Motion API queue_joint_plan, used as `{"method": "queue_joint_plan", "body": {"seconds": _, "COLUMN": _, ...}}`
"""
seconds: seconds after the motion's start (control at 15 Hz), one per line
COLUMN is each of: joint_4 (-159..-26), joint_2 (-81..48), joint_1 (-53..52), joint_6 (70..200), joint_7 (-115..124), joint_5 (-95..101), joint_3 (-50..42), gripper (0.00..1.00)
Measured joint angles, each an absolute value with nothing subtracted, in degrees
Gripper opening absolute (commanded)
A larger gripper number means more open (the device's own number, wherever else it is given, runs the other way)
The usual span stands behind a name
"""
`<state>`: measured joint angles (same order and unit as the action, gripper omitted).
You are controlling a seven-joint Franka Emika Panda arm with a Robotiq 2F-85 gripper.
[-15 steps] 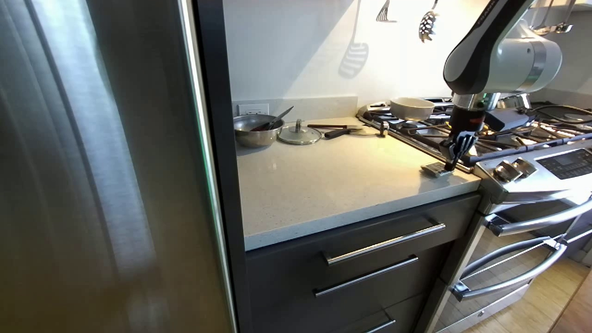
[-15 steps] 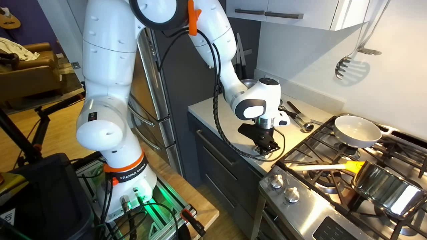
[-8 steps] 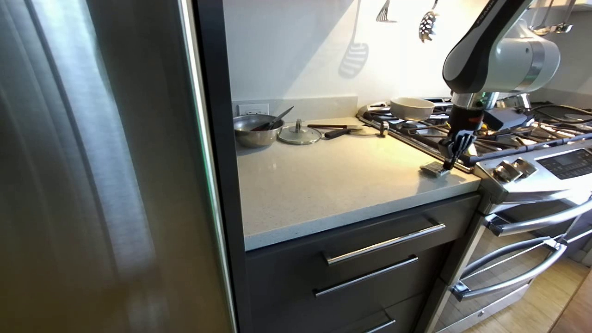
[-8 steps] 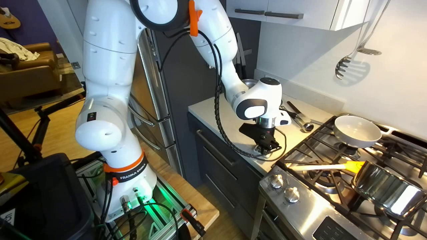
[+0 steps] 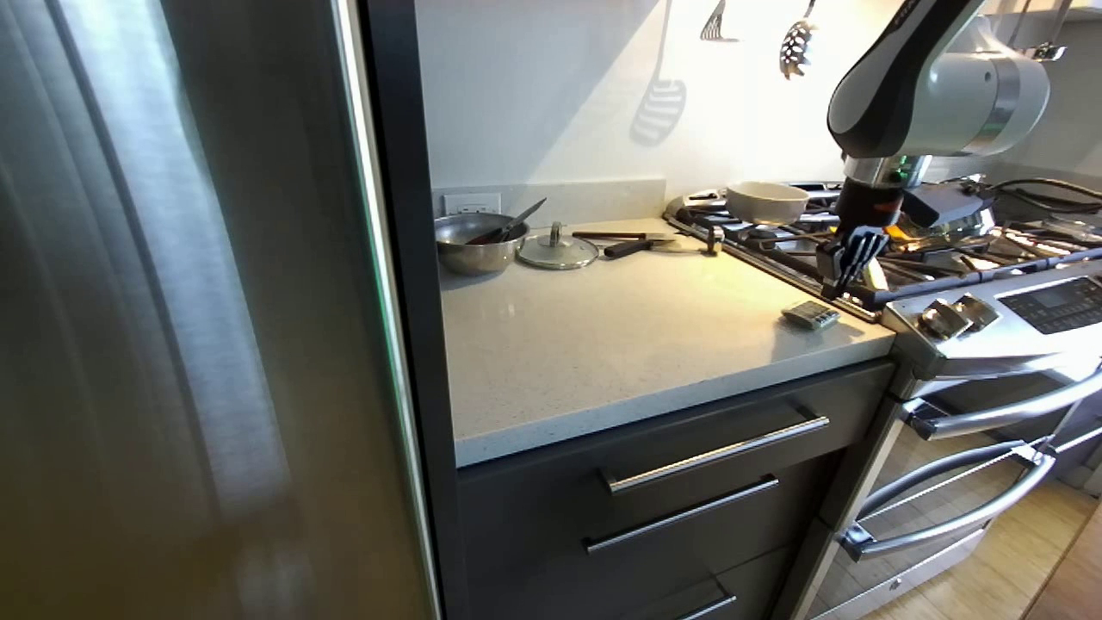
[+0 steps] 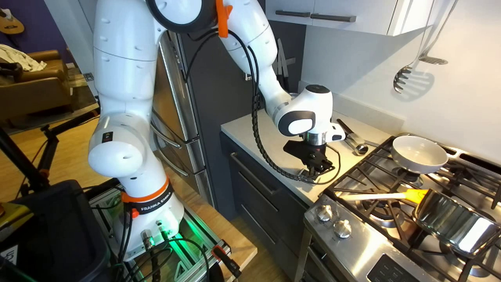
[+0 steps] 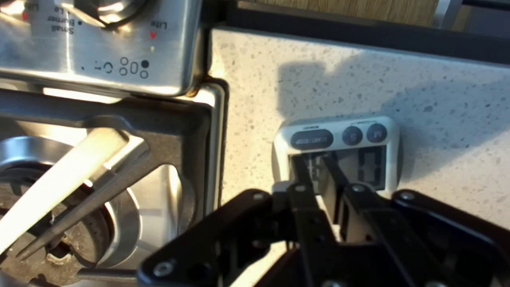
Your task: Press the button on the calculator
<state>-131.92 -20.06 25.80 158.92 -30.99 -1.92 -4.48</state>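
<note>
- In the wrist view, the hand (image 7: pixel 312 158) has a small gap between its two fingers. The tips show in front of the screen (image 7: pixel 365 165) of the timer (image 7: pixel 358 153), which lies flat on the countertop (image 7: pixel 253 127), next to the stove (image 7: pixel 95 56). A START/STOP button (image 7: pixel 312 139) is beside the screen.
- In an exterior view, the hand points down, higher than the timer and apart from it.
- In an exterior view, a white bowl (image 6: pixel 419 154) and a pot (image 6: pixel 456 223) are on the stove.

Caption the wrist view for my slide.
Gripper hovering above a START/STOP timer on the speckled countertop, beside the stove.
</note>
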Motion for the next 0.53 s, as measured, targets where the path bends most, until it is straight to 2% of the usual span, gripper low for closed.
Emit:
{"method": "queue_joint_plan", "body": {"seconds": 0.47, "joint_4": -131.94, "joint_2": -18.41, "joint_1": 25.80, "joint_6": 158.93, "joint_7": -33.25, "joint_5": -1.92, "joint_3": -4.48, "gripper": 1.00}}
{"method": "queue_joint_plan", "body": {"seconds": 0.53, "joint_4": -131.95, "joint_2": -18.22, "joint_1": 25.79, "joint_6": 158.93, "joint_7": -33.50, "joint_5": -1.92, "joint_3": -4.48, "gripper": 1.00}}
